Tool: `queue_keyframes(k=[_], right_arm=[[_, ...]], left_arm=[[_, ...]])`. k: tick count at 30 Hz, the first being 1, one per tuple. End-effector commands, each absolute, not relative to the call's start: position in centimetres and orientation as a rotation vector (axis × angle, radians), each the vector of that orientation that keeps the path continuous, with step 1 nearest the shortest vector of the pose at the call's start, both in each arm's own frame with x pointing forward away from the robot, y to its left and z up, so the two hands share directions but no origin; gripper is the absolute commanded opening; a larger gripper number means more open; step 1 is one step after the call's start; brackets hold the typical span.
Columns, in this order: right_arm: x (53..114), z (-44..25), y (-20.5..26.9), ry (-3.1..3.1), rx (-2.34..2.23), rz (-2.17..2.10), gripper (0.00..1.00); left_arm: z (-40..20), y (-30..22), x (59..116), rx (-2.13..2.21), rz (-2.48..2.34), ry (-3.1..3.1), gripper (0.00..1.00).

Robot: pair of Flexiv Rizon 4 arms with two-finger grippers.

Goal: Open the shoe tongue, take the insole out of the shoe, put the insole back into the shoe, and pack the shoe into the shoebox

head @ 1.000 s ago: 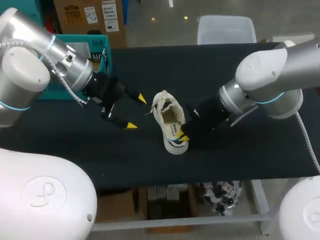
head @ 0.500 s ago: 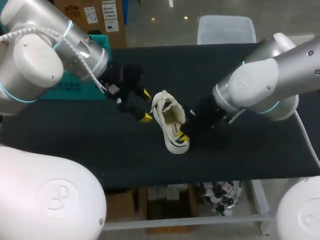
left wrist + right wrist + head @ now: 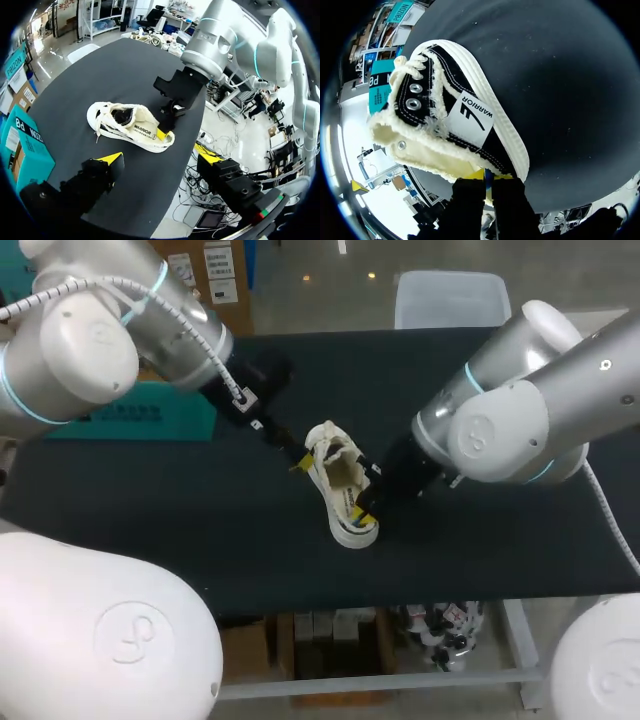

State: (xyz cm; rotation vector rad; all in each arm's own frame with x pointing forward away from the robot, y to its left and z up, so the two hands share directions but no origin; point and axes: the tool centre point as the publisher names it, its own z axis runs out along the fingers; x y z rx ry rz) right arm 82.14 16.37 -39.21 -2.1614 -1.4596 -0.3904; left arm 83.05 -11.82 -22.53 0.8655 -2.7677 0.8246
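Head view:
- Black bench (image 3: 200, 540). One shoe (image 3: 340, 485) at centre frame, cream lining, white sole, black canvas sides. Lace end points to the upper left, heel to the lower right, mouth facing up.
- Left arm (image 3: 150, 310) enters from the upper left. Its wrist sits just up-left of the shoe's lace end.
- Right arm (image 3: 510, 410) enters from the right. Its black wrist is against the shoe's right flank near the heel.
- Teal shoebox (image 3: 150, 415) at left of frame, on the bench's left edge, partly hidden behind the left arm. It is well apart from the shoe.

Left wrist view:
- Left jaws spread wide, nothing between them. One yellow fingertip (image 3: 111, 159) hangs over bare bench.
- Shoe (image 3: 131, 126) lies ahead of the jaws, not touching them.
- Shoebox (image 3: 25, 145) is off to the side, beside the finger.
- The right arm's black wrist meets the shoe's heel end from the far side.

Right wrist view:
- Right jaws nearly closed, pinched on the insole's heel end inside the shoe. Yellow fingertips (image 3: 476, 174) show either side of the insole's blue edge.
- Eyelets and frayed lace edge lie ahead of the jaws.
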Motion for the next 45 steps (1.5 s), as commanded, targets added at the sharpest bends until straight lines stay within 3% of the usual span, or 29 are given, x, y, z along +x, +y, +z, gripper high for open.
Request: queue_keyframes(k=[1, 5, 9, 15, 17, 19, 20, 21, 28, 35, 45], right_arm=[[82.3, -39.6, 16.9, -1.484, -2.212, -0.367, 0.0], [82.1, -38.5, 16.9, -1.505, -2.238, -0.397, 0.6], [81.7, -36.9, 17.1, -1.532, -2.249, -0.437, 0.73], [81.3, -35.2, 16.9, -1.562, -2.274, -0.457, 0.67], [81.2, -34.8, 16.9, -1.57, -2.277, -0.474, 0.59], [81.2, -34.6, 16.9, -1.583, -2.273, -0.497, 0.34], [81.3, -34.6, 17.0, -1.592, -2.267, -0.503, 0.04], [81.4, -34.7, 17.1, -1.6, -2.258, -0.504, 0.0], [82.3, -36.8, 17.6, -1.657, -2.209, -0.516, 0.0], [82.7, -38.5, 18.0, -1.76, -2.194, -0.504, 0.0], [83.4, -40.0, 18.6, -1.849, -2.166, -0.532, 0.0]], left_arm=[[-22.3, -11.8, 83.2, 1.249, 0.682, -2.497, 1.0], [-22.3, -11.9, 83.4, 1.344, 0.639, -2.435, 1.0], [-22.4, -11.8, 83.6, 1.376, 0.622, -2.407, 1.0], [-22.6, -11.7, 83.6, 1.4, 0.599, -2.388, 1.0], [-22.8, -11.7, 83.6, 1.413, 0.589, -2.378, 1.0], [-22.8, -11.7, 83.7, 1.423, 0.59, -2.353, 1.0], [-22.8, -11.6, 83.8, 1.439, 0.582, -2.332, 1.0], [-22.7, -11.5, 83.9, 1.469, 0.576, -2.317, 1.0], [-22.2, -10.3, 84.0, 1.734, 0.469, -2.108, 1.0], [-22.7, -8.5, 84.2, 2.377, 0.152, -1.741, 1.0], [-22.7, -8.5, 84.2, 2.377, 0.152, -1.741, 1.0]])
